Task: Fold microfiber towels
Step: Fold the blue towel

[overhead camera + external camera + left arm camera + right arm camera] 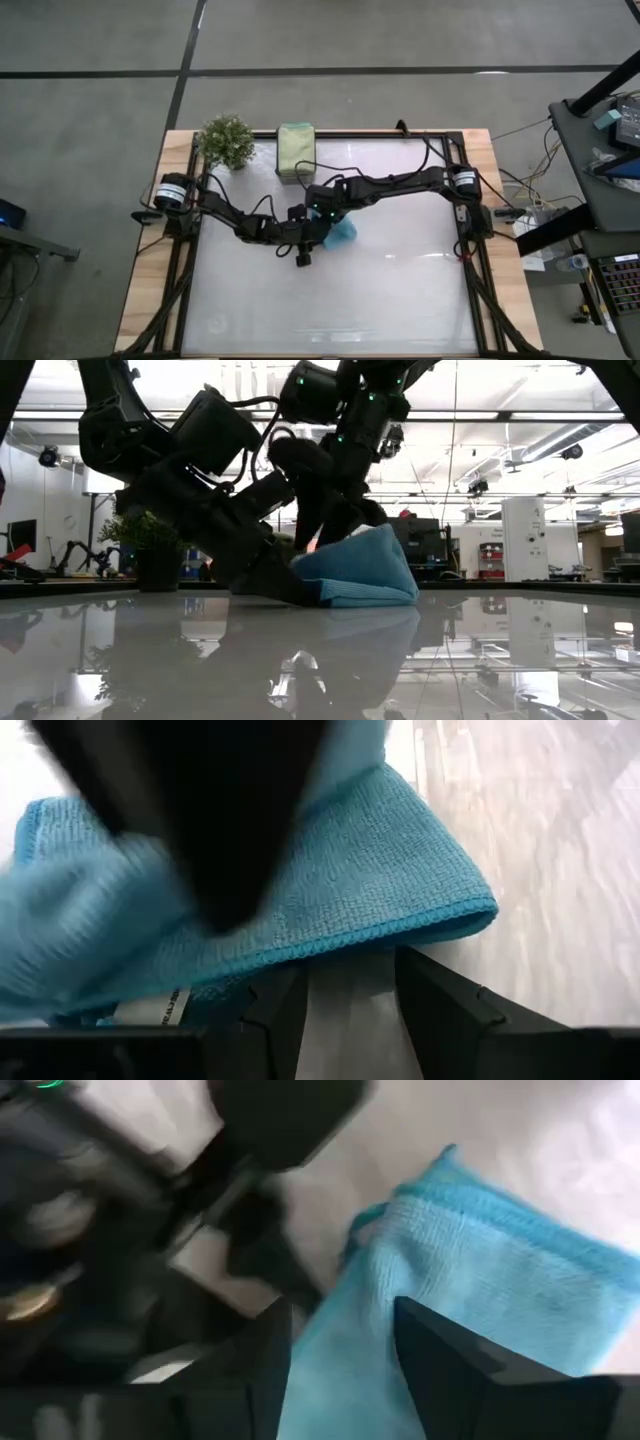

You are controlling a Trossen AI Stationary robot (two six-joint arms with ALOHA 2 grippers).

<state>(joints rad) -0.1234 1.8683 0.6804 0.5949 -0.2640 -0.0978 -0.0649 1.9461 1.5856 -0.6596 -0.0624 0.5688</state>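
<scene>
A light blue microfiber towel (343, 232) lies bunched and folded over on the white table near its middle; in the low view it is a hump (365, 570) resting on its lower layers. My left gripper (345, 995) is low at the towel's left side, open, its fingertips at the towel's folded hem (400, 935). My right gripper (335, 1350) hangs over the towel from above, open, with blue cloth (480, 1280) showing between and beyond its fingers. A stack of folded sage green towels (296, 150) lies at the far edge. My left gripper comes in low and slanting from the table's left, its fingers (440, 1005) right at the towel's hem. Bare table shows between them, and I cannot tell whether they touch the cloth. My right gripper points steeply down with its fingers (445, 1365) astride the towel's raised part. I cannot tell whether they touch it.
A small potted plant (226, 140) stands at the far left corner beside the green stack. The two arms (400, 185) cross close together over the table's middle. The near half of the table (330, 310) is bare white surface inside a black frame.
</scene>
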